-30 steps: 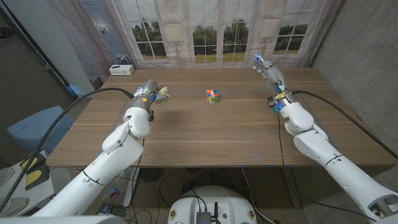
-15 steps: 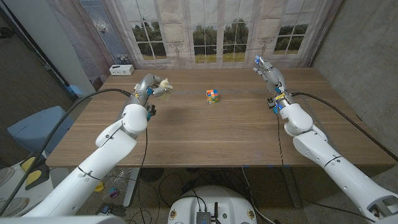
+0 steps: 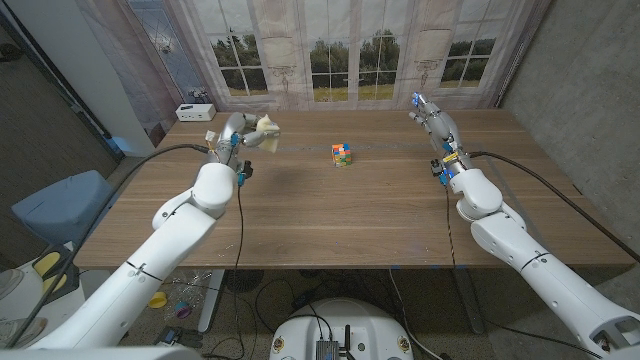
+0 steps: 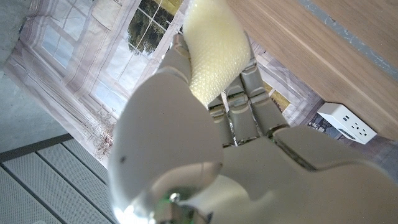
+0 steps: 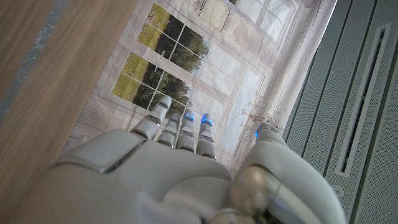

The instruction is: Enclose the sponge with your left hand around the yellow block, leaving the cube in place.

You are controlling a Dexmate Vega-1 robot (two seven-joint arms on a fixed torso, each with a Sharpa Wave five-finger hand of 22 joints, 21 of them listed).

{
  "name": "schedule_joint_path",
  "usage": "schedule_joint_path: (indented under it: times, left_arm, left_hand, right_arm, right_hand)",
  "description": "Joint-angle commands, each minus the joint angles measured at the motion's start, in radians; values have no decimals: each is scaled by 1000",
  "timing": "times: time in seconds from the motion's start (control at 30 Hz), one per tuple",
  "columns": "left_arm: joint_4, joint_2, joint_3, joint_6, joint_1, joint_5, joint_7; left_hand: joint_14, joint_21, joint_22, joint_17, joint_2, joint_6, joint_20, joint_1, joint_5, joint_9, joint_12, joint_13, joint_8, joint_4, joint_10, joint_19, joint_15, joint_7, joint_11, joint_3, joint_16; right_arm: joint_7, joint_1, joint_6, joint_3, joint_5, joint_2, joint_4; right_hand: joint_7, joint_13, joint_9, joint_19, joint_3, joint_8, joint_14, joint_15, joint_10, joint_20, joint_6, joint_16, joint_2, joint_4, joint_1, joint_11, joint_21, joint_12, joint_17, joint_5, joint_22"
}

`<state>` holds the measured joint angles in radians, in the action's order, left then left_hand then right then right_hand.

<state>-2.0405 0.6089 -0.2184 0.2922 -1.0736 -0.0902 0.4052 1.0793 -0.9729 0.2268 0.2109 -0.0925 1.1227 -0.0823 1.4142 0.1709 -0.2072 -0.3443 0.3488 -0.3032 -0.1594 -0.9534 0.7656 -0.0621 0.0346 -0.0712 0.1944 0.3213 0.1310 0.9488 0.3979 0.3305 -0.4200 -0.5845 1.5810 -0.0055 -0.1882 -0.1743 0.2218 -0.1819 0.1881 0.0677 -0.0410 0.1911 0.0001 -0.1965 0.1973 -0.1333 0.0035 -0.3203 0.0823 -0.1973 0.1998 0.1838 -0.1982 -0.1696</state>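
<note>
**A:** Currently on the carry step, I'd say. Left hand (image 3: 243,136) grips the sponge (image 3: 267,127), pale yellow, pinched between thumb and fingers (image 4: 249,93) and sticking out past the fingertips.

**B:** Where's the cube?

**A:** Cube (image 3: 342,154) sits on the table (image 3: 330,215), well apart from the left fingertips, off toward the right arm's side. Nothing touching it.

**B:** Right hand?

**A:** Right hand (image 3: 432,116) holds nothing, fingers straight and slightly apart, near the far table edge, well clear of the cube.

**B:** Next move?

**A:** My guess: bring the sponge across to just beside the cube, then wrap it round without nudging. Soft sponge should bend easily.
</note>
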Motion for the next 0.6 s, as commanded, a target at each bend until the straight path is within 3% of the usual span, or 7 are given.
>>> schedule_joint_path:
  times: [0.03, 0.37, 0.6]
  left_arm:
    - [87, -16, -5, -145, 41, -174, -12]
    - [158, -47, -3, -229, 71, -336, -63]
    - [179, -37, -15, -244, 86, -388, -71]
  left_hand:
    - [264, -8, 0, 3, -17, 10, -113, 25, 8, -2, -6, 12, 1, 6, -145, -7, 291, 3, 138, 10, 0]
    - [263, -23, -3, 1, -19, 5, -112, 25, 7, -3, -2, 14, 7, 8, -146, -13, 291, 1, 138, 11, -4]
    - [265, -30, -5, -2, -18, 3, -111, 26, 6, -4, 2, 14, 10, 7, -145, -16, 292, 3, 142, 11, -6]
  right_arm:
    - [15, 7, -7, -3, 3, 0, 7]
    - [24, 13, -12, -4, 4, 2, 13]
    - [31, 20, -14, -5, 5, 2, 19]
  right_hand:
    - [0, -4, -6, 2, -8, 1, 10, -2, 4, 3, -10, -4, 0, -2, -10, -1, 1, -1, 3, 4, -3]
    - [-1, -4, -6, 2, -9, 1, 10, -2, 3, 5, -10, -4, 1, -3, -10, -1, 2, -2, 4, 5, -3]
    - [-1, -4, -6, 1, -10, 1, 11, -2, 2, 5, -11, -4, 1, -3, -10, -1, 2, -2, 4, 5, -3]
